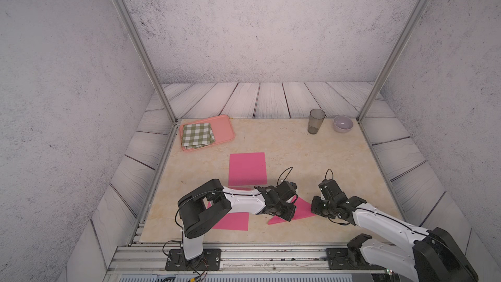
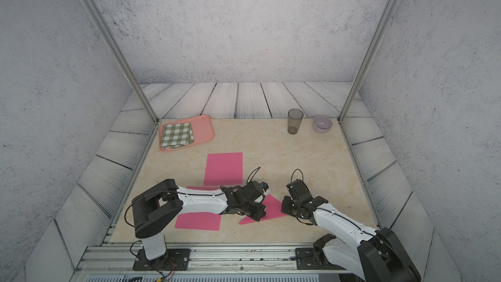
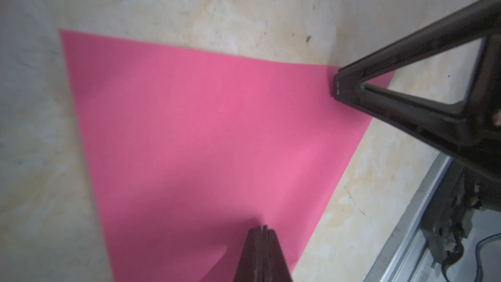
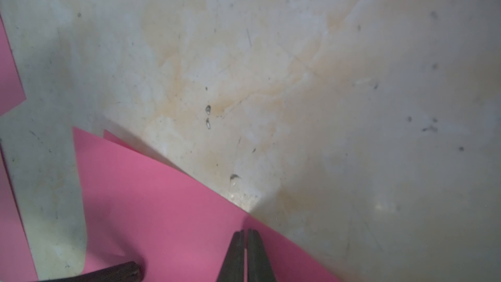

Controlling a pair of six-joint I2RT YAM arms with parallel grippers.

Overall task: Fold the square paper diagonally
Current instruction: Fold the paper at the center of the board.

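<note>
Our left gripper point(image 3: 261, 230) and right gripper point(image 4: 245, 234), both with jaws together, rest on the pink folded paper triangle point(image 3: 217, 131), probably to flatten its crease.

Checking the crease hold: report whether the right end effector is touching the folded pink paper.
Touching. In the left wrist view the right end effector, shut, plants its tip on the folded pink paper near a corner, with no gap showing.

4 idle items at the table's point(image 1: 284, 142) far edge
A pink tray point(image 1: 228, 129) in the left corner carries a folded green-checked cloth point(image 1: 197, 135); toward the right corner a smoky tumbler point(image 1: 315, 121) stands upright just beside a pale lilac bowl point(image 1: 343, 123).
</note>
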